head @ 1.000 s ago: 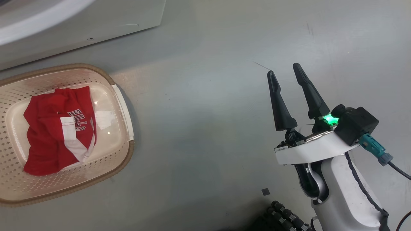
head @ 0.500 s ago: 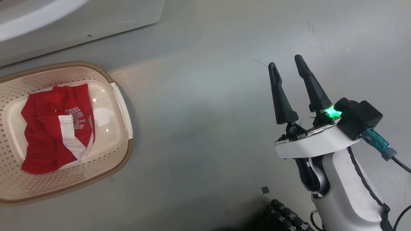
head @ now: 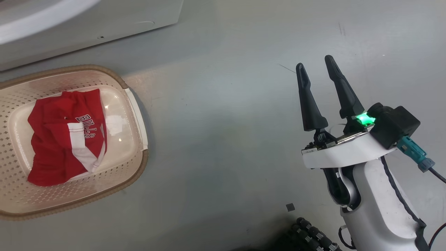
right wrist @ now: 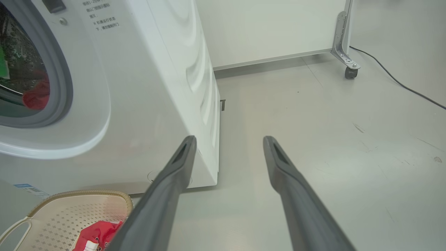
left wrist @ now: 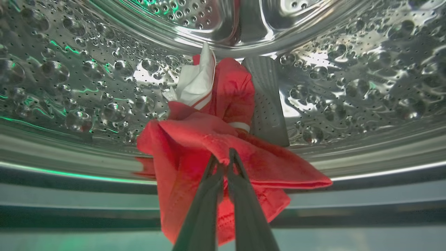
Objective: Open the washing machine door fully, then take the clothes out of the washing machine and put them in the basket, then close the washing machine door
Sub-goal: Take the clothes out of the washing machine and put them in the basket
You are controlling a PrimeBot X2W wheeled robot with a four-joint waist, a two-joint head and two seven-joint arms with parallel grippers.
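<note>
My left gripper (left wrist: 223, 158) is inside the washing machine (right wrist: 156, 87), reaching into its steel drum (left wrist: 69, 87). Its jaws are pinched fully together on a fold of a red garment (left wrist: 209, 136) with white trim, which drapes from the fingertips down over the drum's front lip. From the right wrist I can see a patch of red through the machine's round opening, ringed by the grey gasket (right wrist: 64, 80). My right gripper (head: 314, 62) hangs over the bare floor (head: 226, 139), out past the machine's side panel and well apart from it. Its jaws are spread wide with nothing between them. The basket (head: 141, 164) sits on the floor just in front of the washing machine, below the opening. A second garment (head: 62, 139), red with a white panel and BULLS lettering, lies crumpled in the basket's bottom.
</note>
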